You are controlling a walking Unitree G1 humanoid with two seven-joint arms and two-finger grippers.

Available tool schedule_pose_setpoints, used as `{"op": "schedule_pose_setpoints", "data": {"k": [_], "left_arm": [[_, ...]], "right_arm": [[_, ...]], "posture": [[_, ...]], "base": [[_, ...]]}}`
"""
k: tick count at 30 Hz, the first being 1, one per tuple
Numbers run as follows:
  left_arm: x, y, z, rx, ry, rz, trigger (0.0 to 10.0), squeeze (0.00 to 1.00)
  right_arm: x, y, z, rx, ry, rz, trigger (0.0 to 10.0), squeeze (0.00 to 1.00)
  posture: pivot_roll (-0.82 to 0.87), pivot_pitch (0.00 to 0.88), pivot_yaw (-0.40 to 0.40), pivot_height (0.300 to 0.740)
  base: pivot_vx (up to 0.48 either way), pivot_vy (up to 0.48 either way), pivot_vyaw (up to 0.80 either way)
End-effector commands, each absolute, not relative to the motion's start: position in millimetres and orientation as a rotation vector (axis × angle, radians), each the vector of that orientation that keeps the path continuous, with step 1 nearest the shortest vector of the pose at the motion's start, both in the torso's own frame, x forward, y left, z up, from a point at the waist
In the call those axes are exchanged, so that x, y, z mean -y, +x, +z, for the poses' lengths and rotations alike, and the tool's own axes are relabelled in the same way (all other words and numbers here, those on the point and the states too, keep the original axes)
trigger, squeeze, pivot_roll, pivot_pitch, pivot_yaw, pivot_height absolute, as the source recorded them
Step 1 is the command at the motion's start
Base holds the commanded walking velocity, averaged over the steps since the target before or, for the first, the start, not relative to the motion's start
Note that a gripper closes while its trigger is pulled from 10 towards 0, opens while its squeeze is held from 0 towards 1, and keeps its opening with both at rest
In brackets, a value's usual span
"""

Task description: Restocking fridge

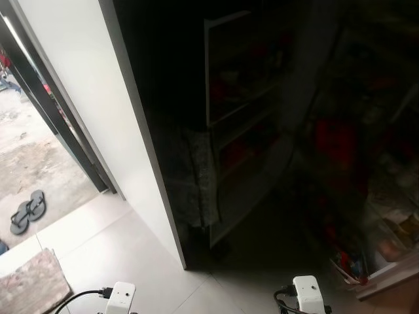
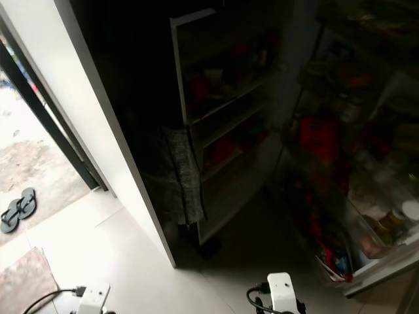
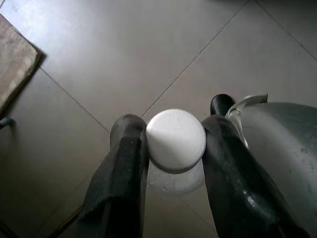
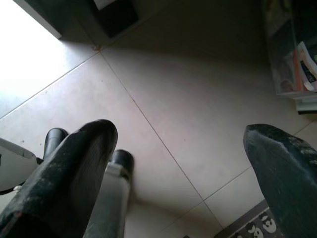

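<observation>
A: What takes up most of the scene?

B: The open fridge point(image 2: 340, 163), dark inside, filling the head view from about twelve to four o'clock. Its door point(image 2: 216, 131) is swung wide, door shelves facing the robot and loaded with dim red items, likely so both arms can reach in. A grey cloth point(image 2: 177, 176) hangs at the door's lower edge.

A: And at nine o'clock?

B: A bright doorway, with a pair of sandals point(image 1: 28, 210) outside and a mat point(image 1: 33, 284) at seven o'clock on the pale tiled floor point(image 1: 118, 255).

A: Where is the item to be stocked?

B: In the left gripper point(image 3: 174, 148). Its two black fingers are clamped on either side of a bottle point(image 3: 176, 140) with a white ribbed cap, gripped just under the cap. The arm hangs low over the tiles, probably carrying it until the robot is nearer the shelves.

A: And the other one?

B: The right gripper point(image 4: 183, 148) has its fingers spread wide with nothing between them, pointing at the floor near the fridge's bottom corner. It looks free to steady something or move items aside.
</observation>
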State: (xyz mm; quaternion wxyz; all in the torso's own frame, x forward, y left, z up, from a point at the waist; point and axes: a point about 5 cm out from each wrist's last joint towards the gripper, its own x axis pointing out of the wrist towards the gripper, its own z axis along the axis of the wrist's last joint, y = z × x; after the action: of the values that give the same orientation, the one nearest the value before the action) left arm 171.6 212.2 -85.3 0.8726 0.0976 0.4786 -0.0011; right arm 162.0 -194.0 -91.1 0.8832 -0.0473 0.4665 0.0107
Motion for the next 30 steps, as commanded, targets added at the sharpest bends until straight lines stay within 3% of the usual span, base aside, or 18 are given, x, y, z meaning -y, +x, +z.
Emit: {"op": "schedule_pose_setpoints", "data": {"k": [1, 27, 30], "left_arm": [[-213.4, 172.1, -85.0, -1.001, 0.208, -0.001, 10.0, 0.0], [-214.7, 172.8, -84.5, -1.003, 0.219, 0.003, 10.0, 0.0], [-214.7, 173.0, -84.5, -1.004, 0.217, 0.005, 10.0, 0.0]], "right_arm": [[197.7, 158.3, -92.1, -0.98, -0.109, 0.016, 10.0, 0.0], [196.0, 158.4, -92.1, -0.972, -0.094, 0.02, 10.0, 0.0], [195.7, 157.8, -92.4, -0.972, -0.062, 0.0, 10.0, 0.0]], "posture": [[0.01, 0.07, 0.021, 0.74], [0.01, 0.075, 0.025, 0.74], [0.01, 0.073, 0.026, 0.74]], "base": [[0.0, -0.382, 0.79], [0.0, -0.024, 0.8], [0.0, 0.0, 0.23]]}}
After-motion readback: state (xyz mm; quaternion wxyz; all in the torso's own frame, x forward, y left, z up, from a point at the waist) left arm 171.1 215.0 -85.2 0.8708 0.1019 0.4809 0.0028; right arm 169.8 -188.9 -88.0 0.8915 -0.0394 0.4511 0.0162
